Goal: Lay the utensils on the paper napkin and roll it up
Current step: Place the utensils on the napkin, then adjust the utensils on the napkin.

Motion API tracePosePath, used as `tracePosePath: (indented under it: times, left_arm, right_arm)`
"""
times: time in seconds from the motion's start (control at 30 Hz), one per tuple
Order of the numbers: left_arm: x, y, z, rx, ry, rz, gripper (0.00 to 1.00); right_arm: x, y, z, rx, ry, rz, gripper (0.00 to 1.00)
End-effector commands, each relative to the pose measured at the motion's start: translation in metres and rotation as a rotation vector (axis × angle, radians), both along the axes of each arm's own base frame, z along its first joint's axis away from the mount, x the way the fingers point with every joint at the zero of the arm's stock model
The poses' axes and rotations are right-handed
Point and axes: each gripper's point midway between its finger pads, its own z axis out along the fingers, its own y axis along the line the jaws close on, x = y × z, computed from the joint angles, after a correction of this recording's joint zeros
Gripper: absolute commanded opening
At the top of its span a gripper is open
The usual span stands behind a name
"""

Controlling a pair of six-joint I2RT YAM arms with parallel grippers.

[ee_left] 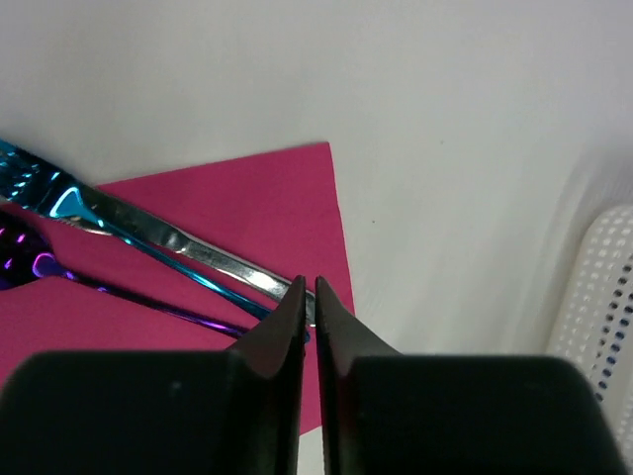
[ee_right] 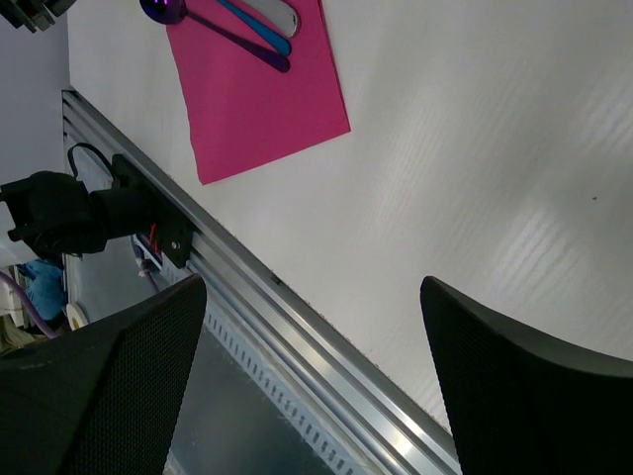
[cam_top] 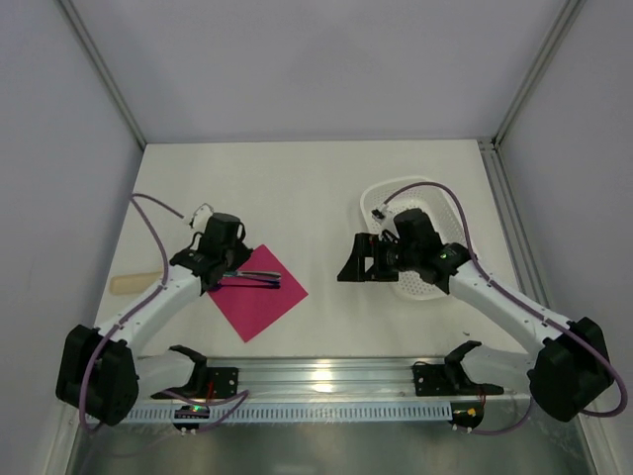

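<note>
the white table (cam_top: 316, 188) is seen with a metal rail (cam_top: 326, 376) along its near edge. a white perforated basket (cam_top: 381, 190) stands on the right side, partly covered by the right arm. the paper napkin (cam_top: 262, 302) lies flat as a diamond on the left half, near the rail.

the right gripper (ee_right: 312, 297) is spread wide, holds nothing and hangs over bare table, well apart from the napkin. the left gripper (ee_left: 309, 289) is pressed almost together, only a thin slit being left; no handle end is nipped in it.

the utensils (cam_top: 255, 280) are laid side by side across the napkin's far part, their long axis running left to right, one end touching or just under the left fingertips. the left arm is judged much the nearer for rolling. a beige flat stick (cam_top: 134, 284) lies off the napkin, at the far left; nothing is seen in the way.
</note>
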Motion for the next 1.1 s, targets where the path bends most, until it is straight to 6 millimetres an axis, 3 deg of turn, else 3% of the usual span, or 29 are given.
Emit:
tracePosePath:
  times: [0.0, 0.07, 0.1, 0.17, 0.37, 0.5, 0.67, 0.83, 1.07]
  left_arm:
    - [0.017, -0.031, 0.003, 0.11, -0.004, -0.339, 0.0]
    - [0.028, -0.036, 0.003, 0.12, 0.016, -0.366, 0.0]
    - [0.03, -0.039, -0.01, 0.135, 0.053, -0.393, 0.0]
    - [0.044, -0.042, -0.005, 0.147, 0.024, -0.401, 0.0]
    - [0.063, -0.034, -0.011, 0.116, 0.034, -0.365, 0.03]
    - [0.06, -0.039, -0.016, 0.063, 0.014, -0.363, 0.02]
    - [0.051, -0.034, -0.037, 0.047, 0.04, -0.315, 0.0]
    - [0.046, -0.036, -0.048, 0.006, 0.019, -0.288, 0.0]
    - [0.049, -0.04, -0.048, -0.01, 0.017, -0.298, 0.0]
  right_arm:
    - [0.031, 0.025, 0.024, 0.055, -0.085, -0.045, 0.91]
    - [0.037, 0.034, 0.021, 0.046, -0.081, -0.042, 0.83]
    - [0.04, 0.045, 0.018, 0.031, -0.078, -0.031, 0.81]
    - [0.047, 0.056, 0.019, 0.025, -0.088, -0.024, 0.76]
    - [0.065, 0.087, -0.008, 0.015, -0.019, 0.0, 0.72]
    - [0.075, 0.1, -0.019, 0.025, 0.003, -0.022, 0.67]
    - [0.078, 0.117, -0.038, 0.009, 0.055, 0.01, 0.64]
    - [0.081, 0.126, -0.049, -0.004, 0.058, 0.033, 0.49]
    - [0.087, 0.127, -0.07, -0.06, 0.077, 0.043, 0.5]
